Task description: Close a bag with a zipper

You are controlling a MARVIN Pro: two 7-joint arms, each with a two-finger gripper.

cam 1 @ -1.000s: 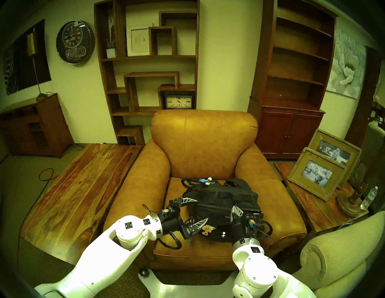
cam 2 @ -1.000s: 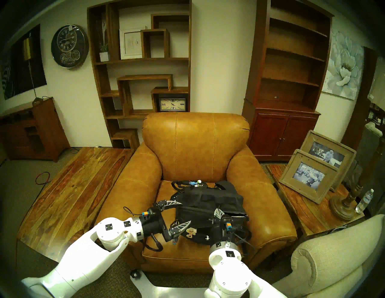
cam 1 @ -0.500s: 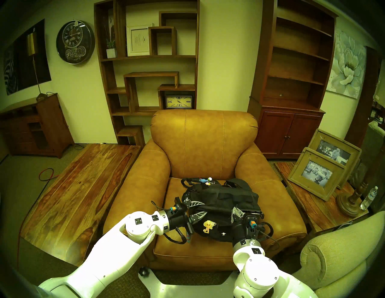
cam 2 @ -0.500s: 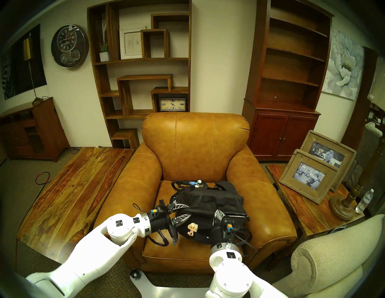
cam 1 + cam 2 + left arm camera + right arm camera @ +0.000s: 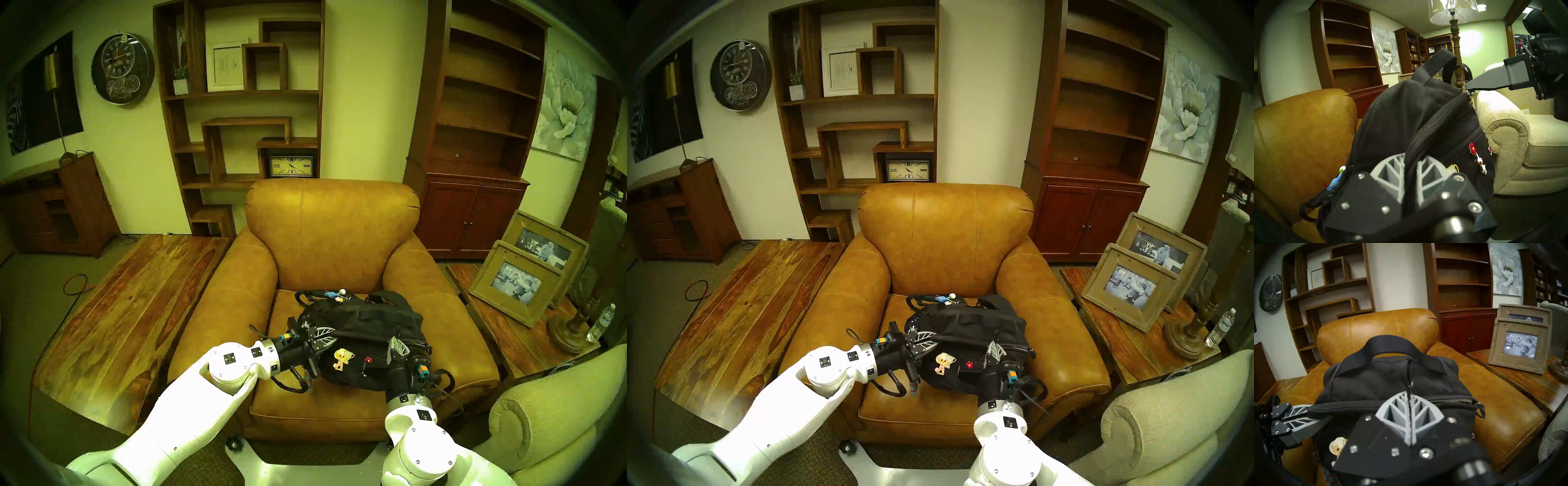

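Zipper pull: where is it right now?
At the bag's right end in the left wrist view: the zipper pull sits pinched in the right gripper, in front of the beige sofa.

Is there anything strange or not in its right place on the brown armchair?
Nothing is damaged or spilled. The bag lies slumped, its straps loose behind it, pinched between the left gripper and right gripper.

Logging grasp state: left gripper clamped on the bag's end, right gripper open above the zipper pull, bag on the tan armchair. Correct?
One error. The right gripper is not open: the right wrist view shows its fingers shut on the zipper's cord pull. The rest holds: the left gripper is clamped on the end of the bag, which lies on the tan armchair.
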